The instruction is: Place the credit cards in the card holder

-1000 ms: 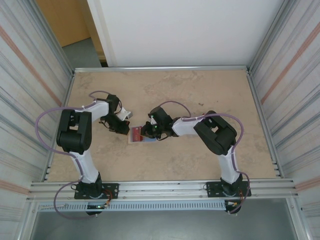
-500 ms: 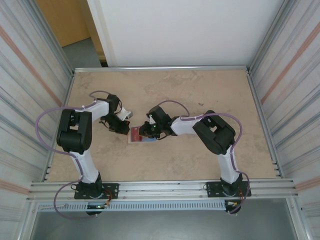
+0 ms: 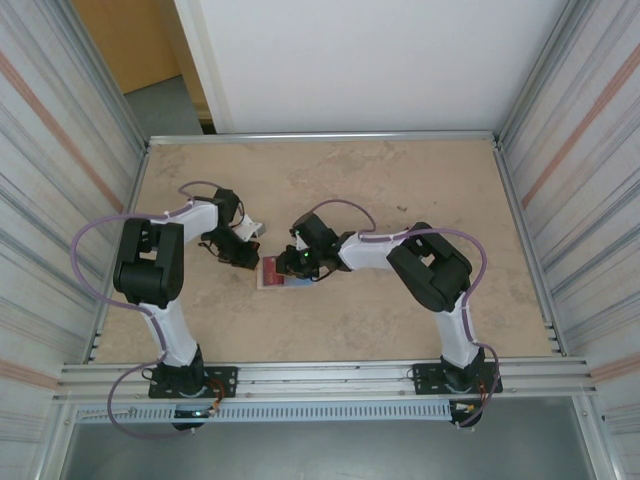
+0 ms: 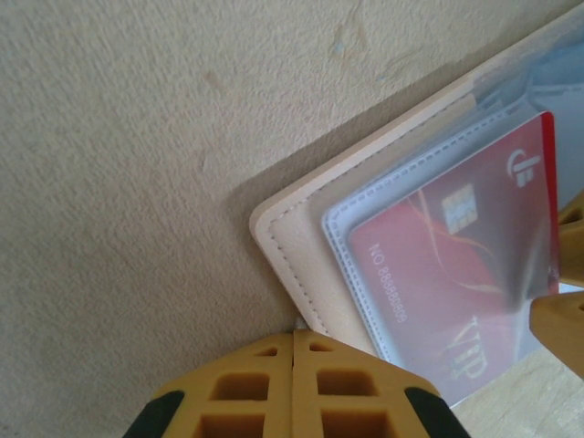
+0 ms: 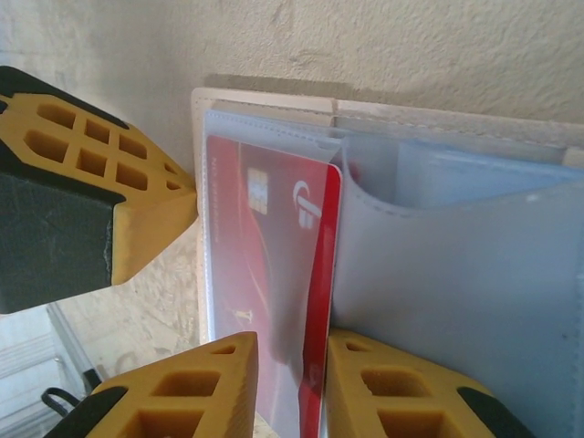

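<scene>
The beige card holder [image 3: 268,279] lies open on the table between both arms. A red credit card [image 5: 265,274] with a chip sits in its clear pocket [image 4: 365,205], beside pale blue inner pockets [image 5: 456,274]. My left gripper [image 4: 294,336] is shut, its tips resting against the holder's beige rim [image 4: 287,265]. My right gripper [image 5: 292,345] is open, one finger on each side of the card's near edge, the card's red edge close to the right-hand finger [image 5: 392,392]. From above, the left gripper [image 3: 250,258] and right gripper [image 3: 296,265] flank the holder.
The beige table top [image 3: 400,170] runs back to a metal rail [image 3: 320,136], with ribbed side walls [image 3: 50,200] left and right. The left gripper's yellow finger [image 5: 137,219] stands close to the right gripper, just across the card holder.
The right gripper's jaws have spread apart around the card, and its wrist has shifted slightly left over the holder. The left arm has stayed put.
</scene>
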You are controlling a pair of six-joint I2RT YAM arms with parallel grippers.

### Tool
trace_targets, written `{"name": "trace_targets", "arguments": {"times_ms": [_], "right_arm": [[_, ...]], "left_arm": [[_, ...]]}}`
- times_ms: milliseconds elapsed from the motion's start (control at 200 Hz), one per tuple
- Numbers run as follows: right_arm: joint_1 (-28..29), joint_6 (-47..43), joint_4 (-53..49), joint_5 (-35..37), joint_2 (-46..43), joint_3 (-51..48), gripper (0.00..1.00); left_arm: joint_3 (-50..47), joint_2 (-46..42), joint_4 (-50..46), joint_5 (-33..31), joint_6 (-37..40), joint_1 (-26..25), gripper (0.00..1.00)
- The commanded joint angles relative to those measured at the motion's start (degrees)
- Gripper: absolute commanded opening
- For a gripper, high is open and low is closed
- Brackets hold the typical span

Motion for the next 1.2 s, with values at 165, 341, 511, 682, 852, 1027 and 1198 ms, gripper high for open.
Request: {"name": "trace_targets", "arguments": {"times_ms": [165, 341, 511, 682, 852, 1027, 1198], "right_arm": [[2.25, -4.96, -12.64, 3.79, 0.85, 6.02, 0.27], [2.4, -5.08, -14.27, 4.29, 0.8, 7.06, 0.28], [2.3, -5.99, -17.61, 5.46, -1.3, 7.35, 0.3], [1.95, -7.02, -20.31, 6.74, -4.68, 5.49, 0.31], [1.03, -7.12, -20.54, 7.47, -9.3, 1.38, 0.31], [-1.33, -6.97, -19.2, 7.16, -13.04, -3.08, 0.2], [-3.89, -6.26, -16.23, 5.38, -14.18, -6.29, 0.08]], "left_arm": [[0.1, 1.31, -0.01, -0.42, -0.56, -0.9, 0.0], [0.14, 1.36, -0.08, -0.19, -0.55, -0.99, 0.0], [0.09, 1.03, -0.09, -0.2, -0.47, -0.99, 0.0], [0.27, -0.14, -0.12, -0.38, -0.73, -1.07, 0.0], [0.28, -5.25, -0.14, -3.32, -0.05, -3.16, 0.13], [0.13, -11.15, -0.08, -2.79, -0.93, -8.64, 0.17], [0.86, -11.28, -0.82, -0.85, -2.0, -14.64, 0.17]]}}
